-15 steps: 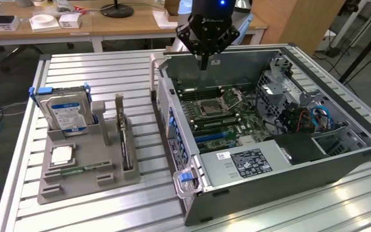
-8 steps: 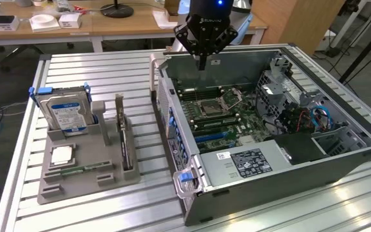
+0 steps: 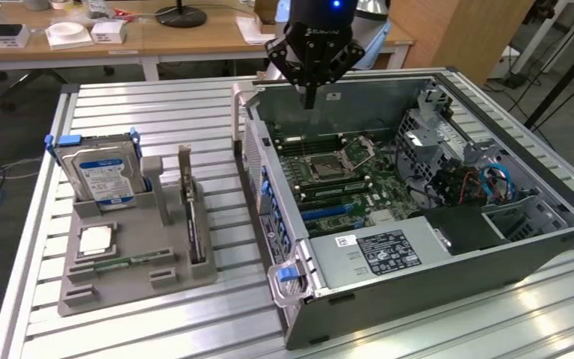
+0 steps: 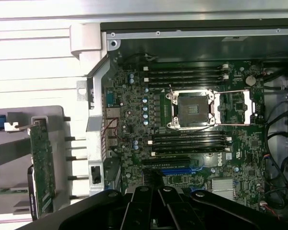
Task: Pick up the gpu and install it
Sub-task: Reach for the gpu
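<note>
The gpu (image 3: 189,213) stands on edge in a slot of the grey holder tray (image 3: 128,288), at the exterior view's left of the open computer case (image 3: 417,247). In the wrist view the gpu (image 4: 42,167) shows as a thin green board with a silver bracket at one end. My gripper (image 3: 310,96) hangs above the case's far wall, over the motherboard (image 3: 337,172), well apart from the gpu. Its fingers are shut with nothing between them, and the gripper (image 4: 157,196) looks down on the motherboard (image 4: 192,110).
A silver hard drive (image 3: 102,176) with a blue-white label stands in the tray beside the gpu. A small chip (image 3: 96,241) and a memory stick (image 3: 128,262) lie in the tray's front. Blue and black expansion slots (image 4: 177,168) sit near the empty CPU socket (image 4: 192,108). Desks stand behind the slatted table.
</note>
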`<state>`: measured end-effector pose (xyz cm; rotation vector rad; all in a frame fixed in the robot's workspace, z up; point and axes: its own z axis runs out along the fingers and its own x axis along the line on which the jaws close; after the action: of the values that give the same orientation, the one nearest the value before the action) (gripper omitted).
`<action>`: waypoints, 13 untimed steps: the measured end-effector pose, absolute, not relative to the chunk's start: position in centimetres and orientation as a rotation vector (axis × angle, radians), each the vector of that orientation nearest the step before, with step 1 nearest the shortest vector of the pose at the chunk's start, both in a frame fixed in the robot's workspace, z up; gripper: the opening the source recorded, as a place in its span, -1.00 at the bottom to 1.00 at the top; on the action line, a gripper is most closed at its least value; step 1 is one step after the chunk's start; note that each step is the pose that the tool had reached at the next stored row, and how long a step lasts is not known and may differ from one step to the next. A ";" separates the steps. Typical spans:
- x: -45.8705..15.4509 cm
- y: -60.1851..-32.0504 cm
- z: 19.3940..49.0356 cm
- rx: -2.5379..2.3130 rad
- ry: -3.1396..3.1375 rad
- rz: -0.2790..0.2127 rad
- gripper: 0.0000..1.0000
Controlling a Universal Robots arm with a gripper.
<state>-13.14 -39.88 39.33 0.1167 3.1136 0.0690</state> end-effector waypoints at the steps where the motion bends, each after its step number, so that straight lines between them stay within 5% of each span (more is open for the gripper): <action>1: -13.2 -39.9 39.3 0.117 3.114 0.069 -0.79; 13: -14.1 -39.9 39.3 0.117 3.114 0.069 -0.79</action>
<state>-14.08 -39.88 39.33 0.1167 3.1137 0.0690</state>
